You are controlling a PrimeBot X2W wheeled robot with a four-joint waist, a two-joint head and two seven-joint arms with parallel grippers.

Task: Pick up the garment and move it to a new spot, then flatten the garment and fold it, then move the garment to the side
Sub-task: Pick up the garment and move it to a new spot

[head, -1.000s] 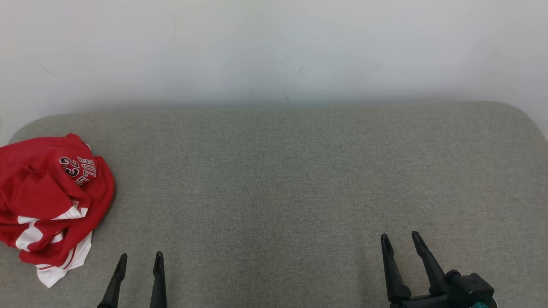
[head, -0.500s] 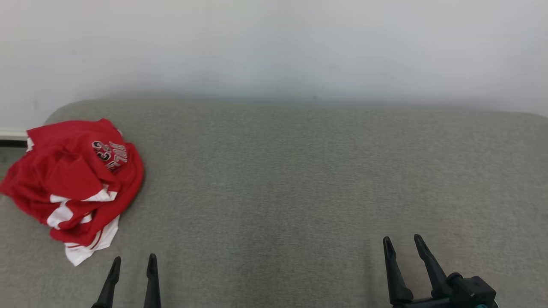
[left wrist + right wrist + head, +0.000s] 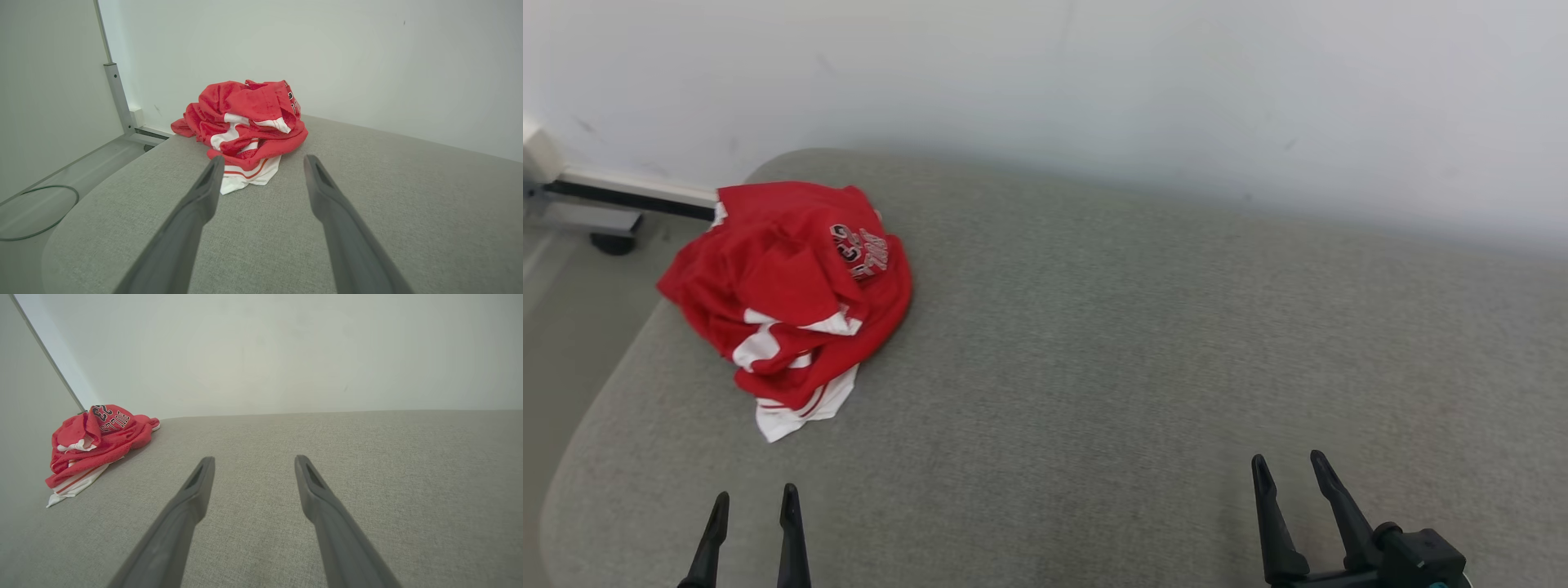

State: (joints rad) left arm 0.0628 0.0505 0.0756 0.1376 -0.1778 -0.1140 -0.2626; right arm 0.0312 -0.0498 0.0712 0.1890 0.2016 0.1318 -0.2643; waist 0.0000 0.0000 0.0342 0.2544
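A crumpled red garment with white trim and dark lettering lies bunched near the far left corner of the grey padded surface. My left gripper stands open at the lower left, well short of the garment, nothing between its fingers. In the left wrist view the left gripper points at the pile's white hem. My right gripper stands open at the lower right, far from the garment. The right gripper holds nothing.
A white wall runs behind the surface. Left of the surface's rounded corner is bare floor with a metal frame foot and a cable lying on it. Bare grey padding stretches across the middle and right.
The head camera has turned left, so the garment now sits further right and higher in the picture. Both grippers have moved and stay open; the garment itself has not moved.
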